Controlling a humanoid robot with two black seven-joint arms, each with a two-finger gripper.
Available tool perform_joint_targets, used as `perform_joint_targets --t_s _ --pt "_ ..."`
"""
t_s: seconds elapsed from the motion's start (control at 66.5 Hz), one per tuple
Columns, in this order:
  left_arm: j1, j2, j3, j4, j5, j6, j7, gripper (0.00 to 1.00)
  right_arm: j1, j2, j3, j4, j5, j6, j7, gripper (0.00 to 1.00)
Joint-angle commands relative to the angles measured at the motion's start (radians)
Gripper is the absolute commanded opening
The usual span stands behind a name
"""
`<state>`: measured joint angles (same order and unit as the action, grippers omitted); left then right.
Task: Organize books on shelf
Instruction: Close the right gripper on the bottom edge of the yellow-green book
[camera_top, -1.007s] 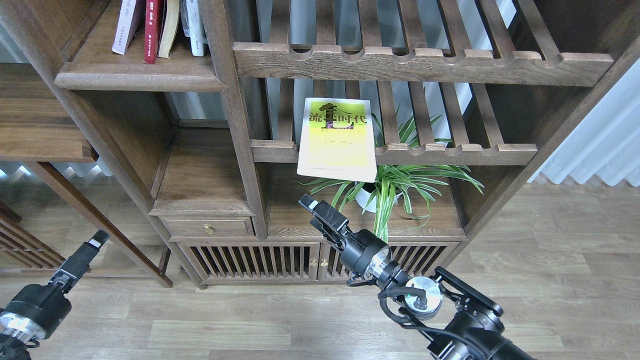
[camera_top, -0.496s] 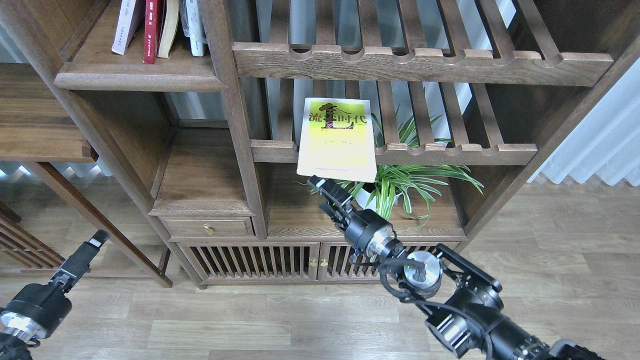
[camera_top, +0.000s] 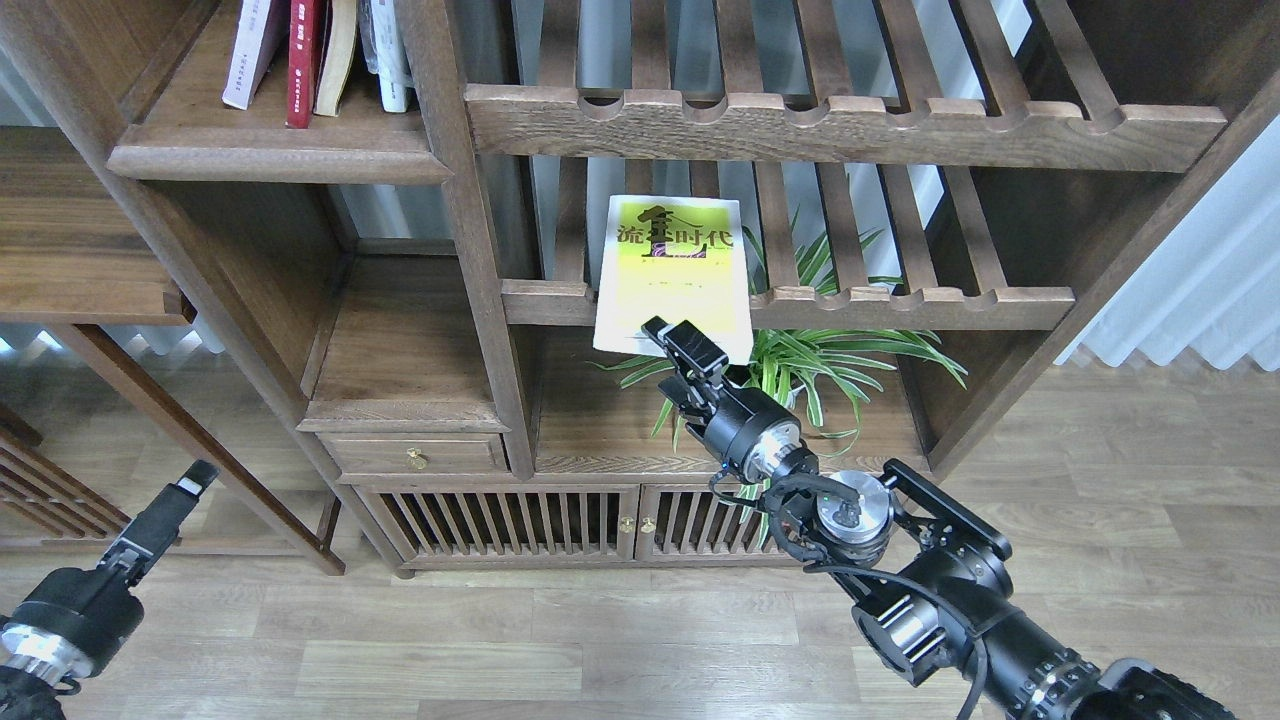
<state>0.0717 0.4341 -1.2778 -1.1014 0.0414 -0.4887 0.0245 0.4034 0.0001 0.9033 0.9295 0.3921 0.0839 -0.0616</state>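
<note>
A yellow-green book with black Chinese characters (camera_top: 675, 275) lies flat on the lower slatted rack, its near edge overhanging the front rail. My right gripper (camera_top: 668, 338) is at that near edge, with one finger (camera_top: 685, 345) lying over the cover's bottom. The other finger is hidden, so I cannot tell if it grips. A dark red book (camera_top: 303, 60) and a white book with a lilac edge (camera_top: 243, 50) stand on the solid plank shelf (camera_top: 280, 155) at the upper left. My left gripper (camera_top: 190, 482) hangs low at the left, empty, its fingers not told apart.
A potted spider plant (camera_top: 800, 375) stands under the yellow-green book, beside my right arm. A second slatted rack (camera_top: 840, 125) runs above. Other books (camera_top: 390, 50) stand on the plank shelf. A ledge with a brass-knobbed drawer (camera_top: 418, 458) is lower left of the upright post.
My right arm has reached forward and up from below the rack, and its gripper has come to the yellow-green book's near edge. The book and the left arm have not moved.
</note>
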Motion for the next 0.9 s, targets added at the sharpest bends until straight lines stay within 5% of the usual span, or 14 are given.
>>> perform_joint_targets --t_s 0.0,0.526,0.887 --pt "-0.001 0.000 0.000 0.000 0.000 0.000 0.000 0.97 0.002 0.000 0.012 -0.001 0.002 -0.001 0.000 0.98" --pt "0.000 0.000 -0.015 0.001 0.000 0.000 0.000 0.98 0.055 0.000 0.012 -0.035 0.060 -0.052 0.028 0.94" --pt "-0.001 0.000 -0.018 0.001 0.000 0.000 0.000 0.98 0.060 0.000 0.011 -0.063 0.070 -0.052 0.043 0.82"
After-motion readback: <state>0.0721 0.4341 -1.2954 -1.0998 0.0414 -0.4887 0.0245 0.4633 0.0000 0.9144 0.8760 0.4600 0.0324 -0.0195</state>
